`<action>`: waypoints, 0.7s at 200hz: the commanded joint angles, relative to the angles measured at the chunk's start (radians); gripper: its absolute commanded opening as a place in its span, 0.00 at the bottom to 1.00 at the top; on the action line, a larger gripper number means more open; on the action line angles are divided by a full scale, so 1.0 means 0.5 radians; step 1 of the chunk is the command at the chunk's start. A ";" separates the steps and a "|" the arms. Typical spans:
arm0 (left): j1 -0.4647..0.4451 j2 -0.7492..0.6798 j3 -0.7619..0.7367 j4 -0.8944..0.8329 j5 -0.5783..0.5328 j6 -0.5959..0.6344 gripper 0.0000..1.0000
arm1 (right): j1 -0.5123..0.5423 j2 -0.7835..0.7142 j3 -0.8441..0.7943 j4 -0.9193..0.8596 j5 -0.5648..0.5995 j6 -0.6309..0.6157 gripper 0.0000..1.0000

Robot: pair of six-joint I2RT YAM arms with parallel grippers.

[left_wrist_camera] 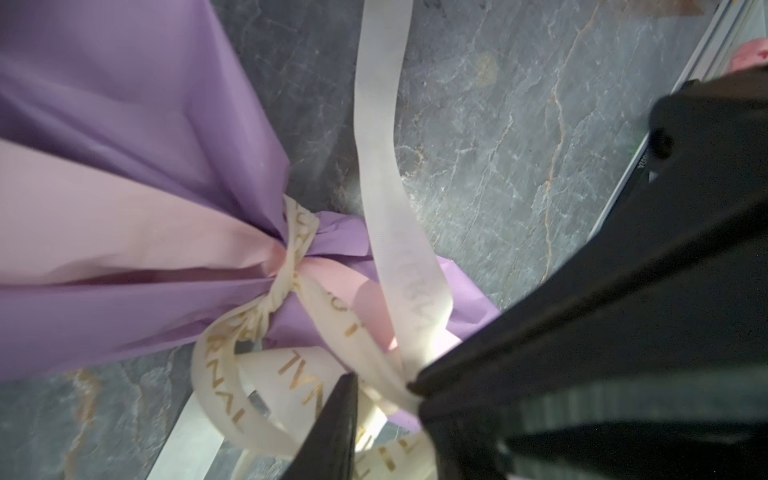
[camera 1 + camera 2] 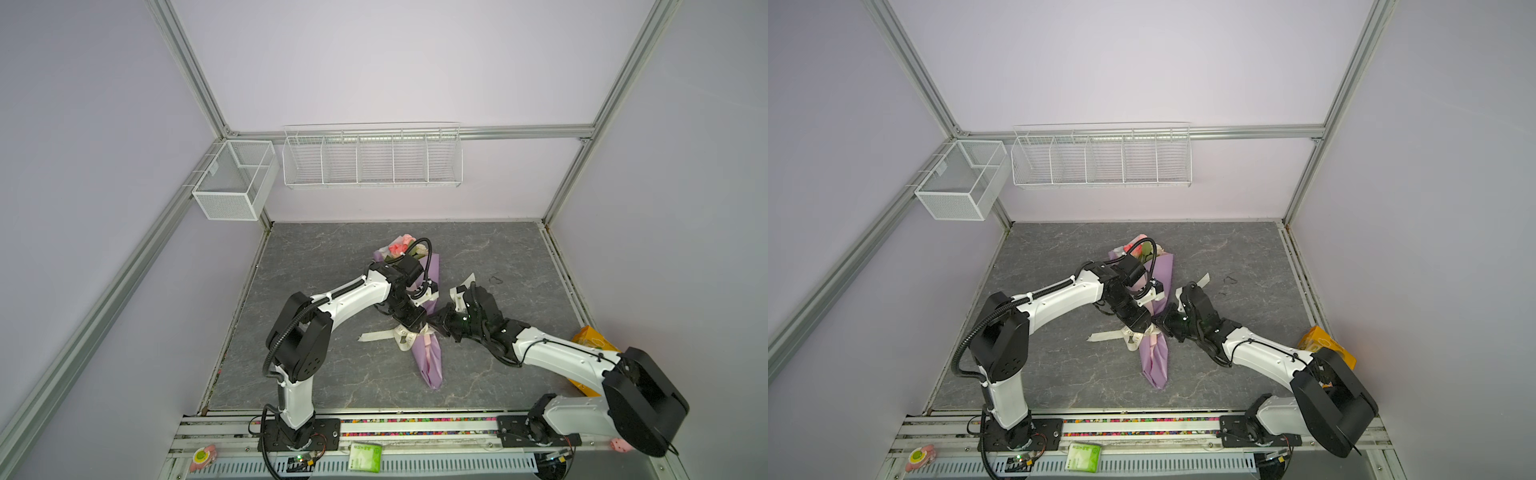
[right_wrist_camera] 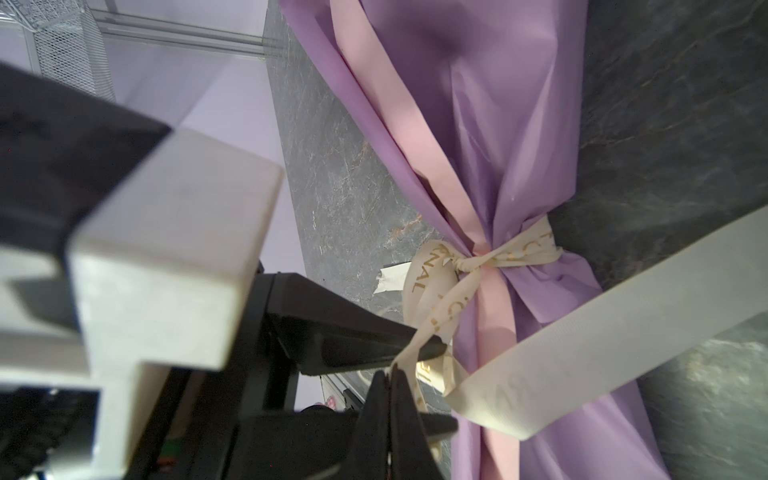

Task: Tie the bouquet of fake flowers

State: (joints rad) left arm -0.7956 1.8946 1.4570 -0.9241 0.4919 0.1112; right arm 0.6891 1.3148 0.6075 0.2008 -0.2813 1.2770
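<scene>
- The bouquet of fake flowers [image 2: 404, 246] lies flat near the middle of the grey marbled desk [image 2: 324, 257]. Its blooms point toward the back wall.
- It is rolled in lilac paper [image 2: 429, 365] that shows a pink inner face along the fold.
- A cream ribbon [image 3: 513, 253] with gold letters is cinched and knotted round the narrow waist of the wrap. In both top views one loose tail lies on the desk to the left of the knot.
- The right hand [image 3: 392, 370] is pinched fully closed on a strand of the ribbon just beside the knot. The strand runs straight from the knot to its tips.
- The left hand [image 1: 384, 395] hovers over the same spot with its fingers partly apart. Ribbon loops and the tip of the right hand lie between them. Whether its pads actually press on the ribbon is hard to tell.
- An orange packet [image 2: 590, 338] sits at the right edge of the desk, partly under the right arm.
</scene>
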 commanded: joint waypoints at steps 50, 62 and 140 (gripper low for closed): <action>-0.026 0.087 0.078 -0.016 0.072 0.083 0.36 | -0.001 0.036 -0.037 0.084 0.012 0.069 0.07; -0.030 0.097 0.080 -0.006 0.053 0.074 0.35 | -0.003 0.044 -0.037 0.084 0.012 0.068 0.07; -0.036 0.007 0.056 0.044 -0.020 0.047 0.08 | -0.008 0.047 -0.074 0.005 0.039 0.051 0.06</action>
State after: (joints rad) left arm -0.8082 1.9236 1.4666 -0.9165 0.4911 0.1238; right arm 0.6868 1.3354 0.5983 0.2142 -0.2630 1.2835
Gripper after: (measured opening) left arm 0.098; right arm 0.067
